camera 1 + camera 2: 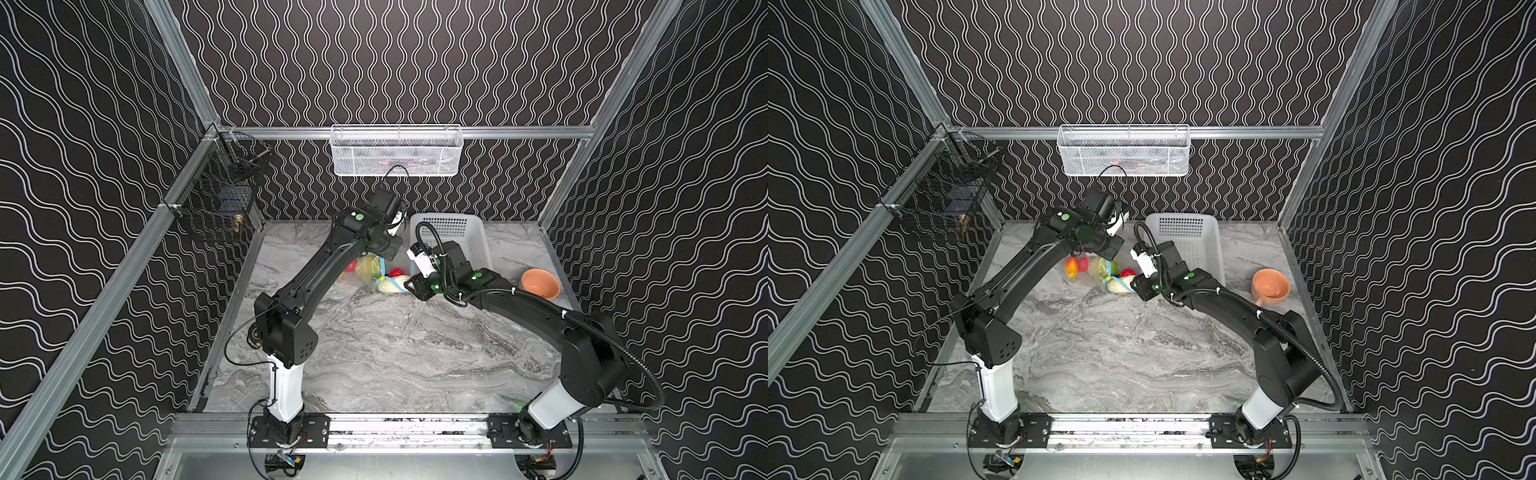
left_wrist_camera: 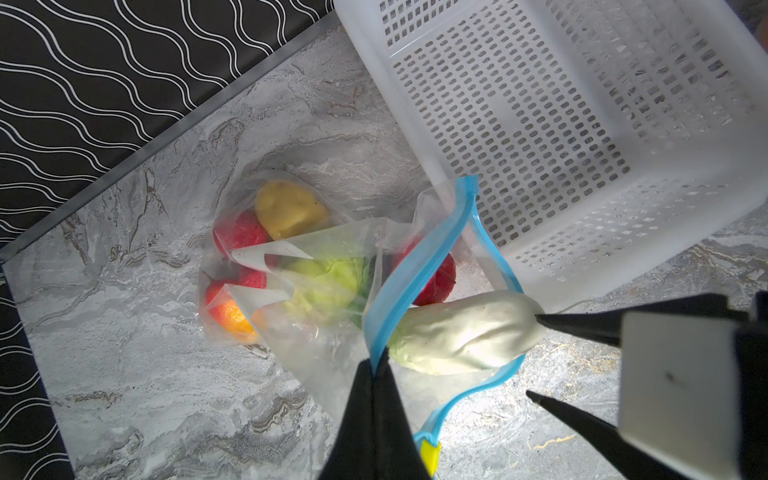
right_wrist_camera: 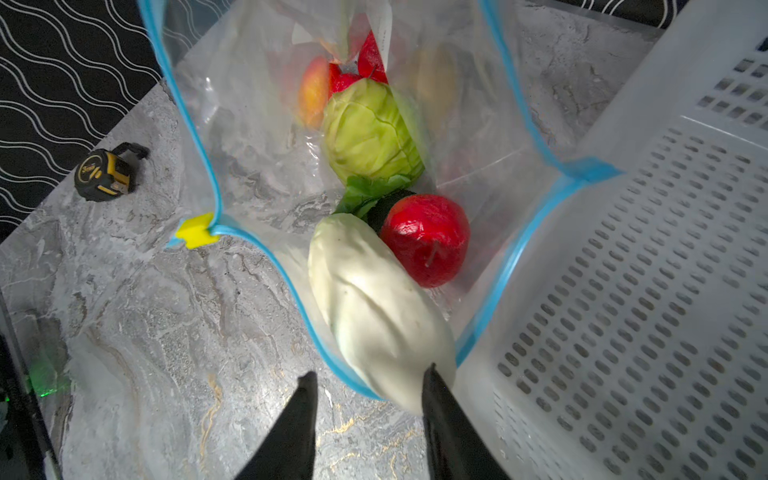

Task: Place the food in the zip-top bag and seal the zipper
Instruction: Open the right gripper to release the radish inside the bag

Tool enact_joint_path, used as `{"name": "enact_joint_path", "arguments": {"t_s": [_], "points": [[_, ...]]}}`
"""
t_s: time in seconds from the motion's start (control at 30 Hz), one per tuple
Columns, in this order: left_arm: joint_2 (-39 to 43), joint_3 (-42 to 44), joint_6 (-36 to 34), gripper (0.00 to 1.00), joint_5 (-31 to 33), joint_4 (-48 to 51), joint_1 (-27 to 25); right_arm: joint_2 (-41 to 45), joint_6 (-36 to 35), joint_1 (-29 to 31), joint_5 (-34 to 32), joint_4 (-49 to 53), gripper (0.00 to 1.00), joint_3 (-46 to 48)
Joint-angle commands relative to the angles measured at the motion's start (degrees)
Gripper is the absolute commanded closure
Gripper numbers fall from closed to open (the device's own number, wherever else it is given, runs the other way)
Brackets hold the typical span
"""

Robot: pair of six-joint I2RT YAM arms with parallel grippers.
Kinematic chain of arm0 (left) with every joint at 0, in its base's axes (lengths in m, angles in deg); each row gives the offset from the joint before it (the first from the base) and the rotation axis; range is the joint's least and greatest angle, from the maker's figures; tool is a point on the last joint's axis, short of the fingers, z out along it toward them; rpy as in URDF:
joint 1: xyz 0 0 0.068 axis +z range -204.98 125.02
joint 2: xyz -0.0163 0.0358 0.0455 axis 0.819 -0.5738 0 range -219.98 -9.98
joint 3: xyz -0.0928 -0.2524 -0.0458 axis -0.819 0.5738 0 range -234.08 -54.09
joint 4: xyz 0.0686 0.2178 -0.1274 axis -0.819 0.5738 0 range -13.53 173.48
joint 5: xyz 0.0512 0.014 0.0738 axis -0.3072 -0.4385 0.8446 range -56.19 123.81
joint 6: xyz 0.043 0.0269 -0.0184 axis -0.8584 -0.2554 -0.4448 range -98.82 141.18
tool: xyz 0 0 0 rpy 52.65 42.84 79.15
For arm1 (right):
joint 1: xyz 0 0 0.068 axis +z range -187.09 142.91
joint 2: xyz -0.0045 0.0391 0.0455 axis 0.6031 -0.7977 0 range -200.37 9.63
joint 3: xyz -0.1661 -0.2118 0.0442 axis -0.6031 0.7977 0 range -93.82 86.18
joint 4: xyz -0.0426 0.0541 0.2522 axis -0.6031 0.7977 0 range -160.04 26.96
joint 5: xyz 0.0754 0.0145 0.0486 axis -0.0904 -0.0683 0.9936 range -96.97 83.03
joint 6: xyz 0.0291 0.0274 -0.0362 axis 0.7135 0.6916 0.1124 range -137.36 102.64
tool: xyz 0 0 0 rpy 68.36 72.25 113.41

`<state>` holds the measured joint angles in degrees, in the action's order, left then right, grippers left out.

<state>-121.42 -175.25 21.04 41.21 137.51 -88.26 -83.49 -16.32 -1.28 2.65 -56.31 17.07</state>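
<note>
With the zipper (image 2: pixel 419 266) of the zip-top bag (image 2: pixel 316 357) clamped in the left jaws and the right jaws parted against the white long vegetable (image 3: pixel 374 307), lying half across the bag mouth on the counter (image 3: pixel 166 332), sealing could be blocked there.

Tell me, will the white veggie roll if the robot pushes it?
Probably slides more than rolls: the white veggie is long and lies beside the red fruit. It looks stiff: no dent where the right gripper touches it.
</note>
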Motion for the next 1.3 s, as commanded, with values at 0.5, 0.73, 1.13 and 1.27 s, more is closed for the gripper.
{"name": "enact_joint_path", "arguments": {"t_s": [0.5,0.73,1.13,1.27], "points": [[0.1,-0.9,0.7,1.0,0.0,-0.1,0.0,-2.7,4.5,-1.6,3.7,1.8,0.54,-2.1],[-0.1,-1.3,0.8,1.0,-0.1,0.0,0.1,-4.1,4.9,-1.6,5.1,2.2,0.55,-3.0],[-0.8,-2.9,1.1,1.0,-0.2,0.6,0.0,-5.2,4.8,-1.5,8.2,2.8,0.88,-3.3],[-1.1,-3.2,1.3,1.0,-0.3,0.8,0.0,-5.1,5.0,-1.4,9.4,2.3,1.0,-3.4]]}}
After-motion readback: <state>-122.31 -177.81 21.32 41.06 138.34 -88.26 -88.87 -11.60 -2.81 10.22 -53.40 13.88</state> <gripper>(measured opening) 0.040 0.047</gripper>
